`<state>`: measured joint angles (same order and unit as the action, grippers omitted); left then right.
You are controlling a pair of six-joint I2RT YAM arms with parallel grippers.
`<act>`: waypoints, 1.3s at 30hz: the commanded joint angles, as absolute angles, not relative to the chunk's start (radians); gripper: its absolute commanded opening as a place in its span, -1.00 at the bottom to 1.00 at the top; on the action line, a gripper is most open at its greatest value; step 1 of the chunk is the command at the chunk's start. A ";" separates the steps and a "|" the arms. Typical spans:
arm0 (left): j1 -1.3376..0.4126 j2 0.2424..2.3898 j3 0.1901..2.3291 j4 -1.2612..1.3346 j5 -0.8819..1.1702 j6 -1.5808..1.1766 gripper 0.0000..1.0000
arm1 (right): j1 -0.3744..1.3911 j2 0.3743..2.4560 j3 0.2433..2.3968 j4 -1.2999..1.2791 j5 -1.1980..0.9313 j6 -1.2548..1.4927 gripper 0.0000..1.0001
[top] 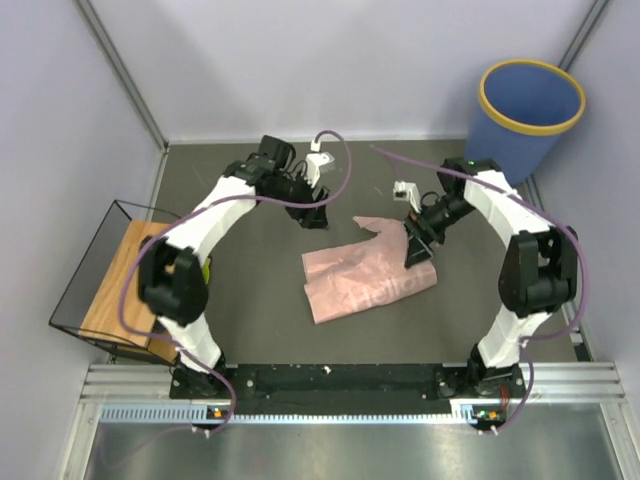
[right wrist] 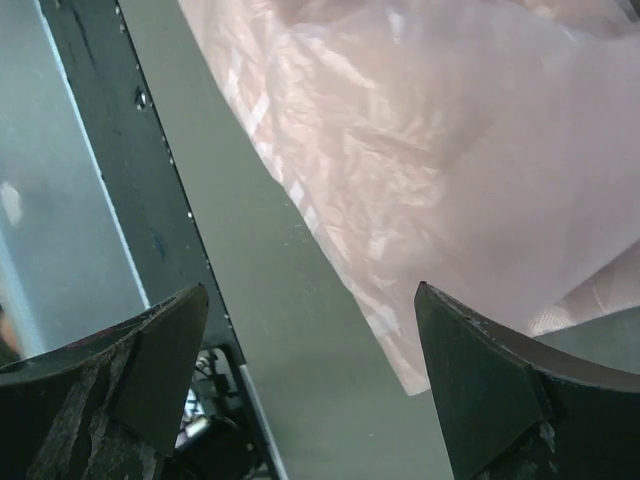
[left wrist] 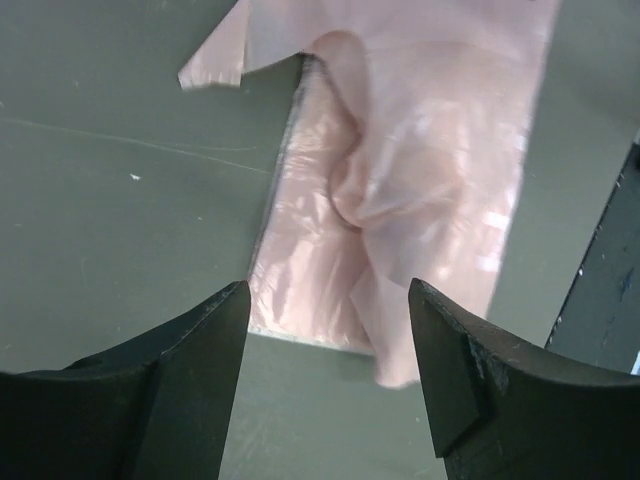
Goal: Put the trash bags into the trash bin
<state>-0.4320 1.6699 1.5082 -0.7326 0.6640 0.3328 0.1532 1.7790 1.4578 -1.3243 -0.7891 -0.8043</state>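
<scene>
Trash bags (top: 365,278) lie flat just under my right hand (top: 417,250), long axis stretching off toward my left hand (top: 312,218); both hands spread and empty, right one's closer imo.

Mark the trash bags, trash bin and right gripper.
trash bags (top: 365,278): top external view, middle of the plastic.
trash bin (top: 520,150): top external view, blue outer wall.
right gripper (right wrist: 310,300): right wrist view, between its fingertips.

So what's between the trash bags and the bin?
In the top view, the right arm crosses that stretch, with the open right gripper over the trash bags. The rest is bare grey table toward the trash bin.
</scene>
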 commanded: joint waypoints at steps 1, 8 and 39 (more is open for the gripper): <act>-0.411 1.906 1.629 -0.811 0.774 0.238 0.40 | 0.189 1.677 1.447 -1.565 -0.799 -1.017 0.73; -0.455 1.862 1.461 -0.643 0.928 0.236 0.94 | 0.117 1.724 1.626 -1.467 -0.880 -0.842 0.88; -1.417 1.839 1.023 -0.157 -0.520 0.781 -1.00 | 0.170 2.048 1.744 -1.172 -0.641 -0.497 0.89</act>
<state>-1.3911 1.7988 1.0607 -0.2676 -0.2836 0.6876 0.1051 2.0441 1.6943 -1.2037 -0.6476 -0.4431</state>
